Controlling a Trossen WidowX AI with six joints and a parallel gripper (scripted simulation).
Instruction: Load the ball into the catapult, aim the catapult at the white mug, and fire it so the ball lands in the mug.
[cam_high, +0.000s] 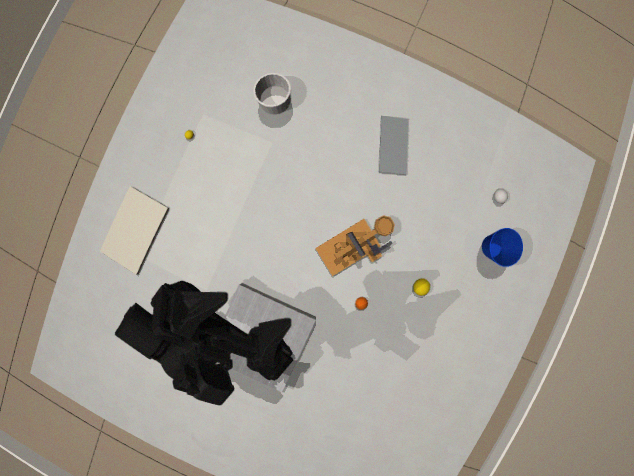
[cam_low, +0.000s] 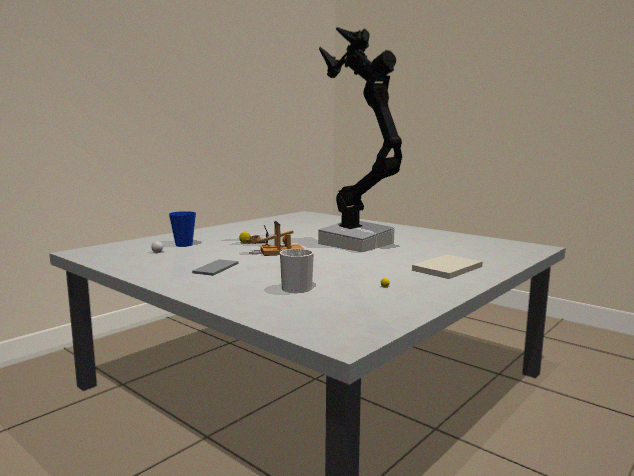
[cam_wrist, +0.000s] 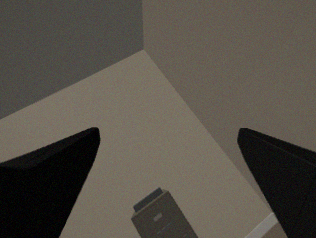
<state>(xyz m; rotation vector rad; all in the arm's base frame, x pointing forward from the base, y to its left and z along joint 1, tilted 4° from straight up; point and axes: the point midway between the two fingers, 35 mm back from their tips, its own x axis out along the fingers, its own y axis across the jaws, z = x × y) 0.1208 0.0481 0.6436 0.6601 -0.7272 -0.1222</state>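
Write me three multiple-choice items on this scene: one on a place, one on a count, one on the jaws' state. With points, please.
1. Which thing lies nearest the blue cup (cam_high: 506, 248) (cam_low: 182, 229)?
A. the cream block
B. the white ball (cam_high: 500, 195) (cam_low: 157, 246)
C. the mug (cam_high: 273, 105) (cam_low: 296, 271)

2. How many yellow balls (cam_high: 421, 286) (cam_high: 189, 134) (cam_low: 245, 237) (cam_low: 385, 282) are on the table (cam_high: 440, 389) (cam_low: 327, 327)?
A. one
B. two
C. four

3. How do the jaws stand?
A. open, with nothing between them
B. shut on a ball
C. shut on nothing

Key:
1. B: the top view shows it just beside the cup.
2. B: the top view shows a larger one near the catapult (cam_high: 340, 256) (cam_low: 281, 250) and a small one left of the mug.
3. A: the wrist view shows both fingers wide apart, nothing gripped.
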